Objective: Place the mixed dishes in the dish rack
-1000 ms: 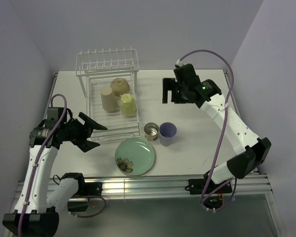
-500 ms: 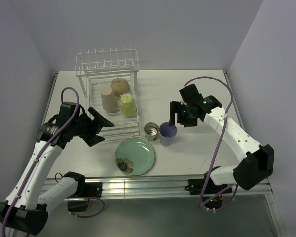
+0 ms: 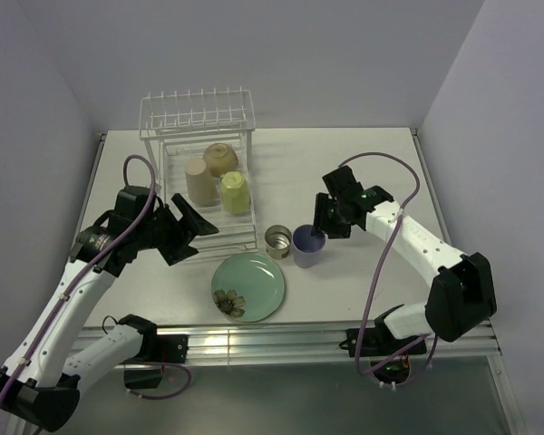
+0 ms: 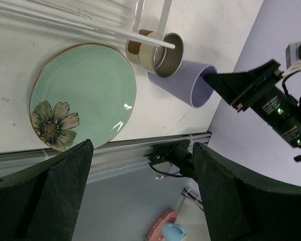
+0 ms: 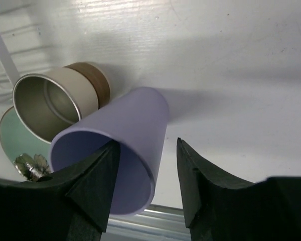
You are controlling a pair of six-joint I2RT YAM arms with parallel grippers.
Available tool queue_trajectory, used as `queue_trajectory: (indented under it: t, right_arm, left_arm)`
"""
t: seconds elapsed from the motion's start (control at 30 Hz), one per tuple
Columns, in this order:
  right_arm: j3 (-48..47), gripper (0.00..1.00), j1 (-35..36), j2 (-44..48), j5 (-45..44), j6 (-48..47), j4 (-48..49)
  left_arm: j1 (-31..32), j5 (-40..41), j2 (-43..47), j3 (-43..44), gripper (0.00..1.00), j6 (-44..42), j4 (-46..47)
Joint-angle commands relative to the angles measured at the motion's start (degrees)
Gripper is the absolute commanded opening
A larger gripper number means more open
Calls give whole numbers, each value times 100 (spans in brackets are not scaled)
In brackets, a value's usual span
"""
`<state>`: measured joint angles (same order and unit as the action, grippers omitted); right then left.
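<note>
Tan cup (image 3: 199,182), bowl (image 3: 220,159) and mug (image 3: 235,192) lay in the rack (image 3: 219,228); plate (image 3: 248,285), metal cup (image 3: 278,241) and lavender cup (image 3: 307,245) were not yet loaded. Right gripper (image 5: 146,145) had its fingers apart astride the lavender rim, unclamped; left gripper (image 4: 143,145) gaped empty.

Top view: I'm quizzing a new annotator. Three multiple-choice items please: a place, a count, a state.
1. The plate lies: A in the rack; B on the table; C on the lavender cup.
2. Dishes in the rack: A one; B three; C five.
3. The right hand is: A open astride the lavender cup's rim; B shut on the plate; C inside the rack.
B: it lies flat before the rack. B: tan cup, bowl, mug. A: one finger each side of the rim.
</note>
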<state>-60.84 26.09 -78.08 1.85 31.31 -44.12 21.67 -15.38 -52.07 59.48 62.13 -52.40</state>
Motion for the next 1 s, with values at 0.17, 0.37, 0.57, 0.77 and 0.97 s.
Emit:
queue_trajectory:
  t: [0.17,0.37,0.57,0.77,0.97]
  right_arm:
    - [-8,53,537,-207,-1230,428,360]
    - [239,15,731,-58,-1968,604,413]
    - [-75,0,1231,451,-3020,806,-192]
    - [-1112,0,2180,803,-4033,842,-1248]
    - [-1930,0,2962,461,-4184,455,-1415]
  left_arm:
    - [601,439,865,-445,87,-69,485]
    - [874,307,1410,-745,87,-166,494]
    - [909,316,1788,-711,87,-228,362]
    - [927,325,1543,-535,83,-306,678]
    - [1023,491,1086,-306,79,-579,898]
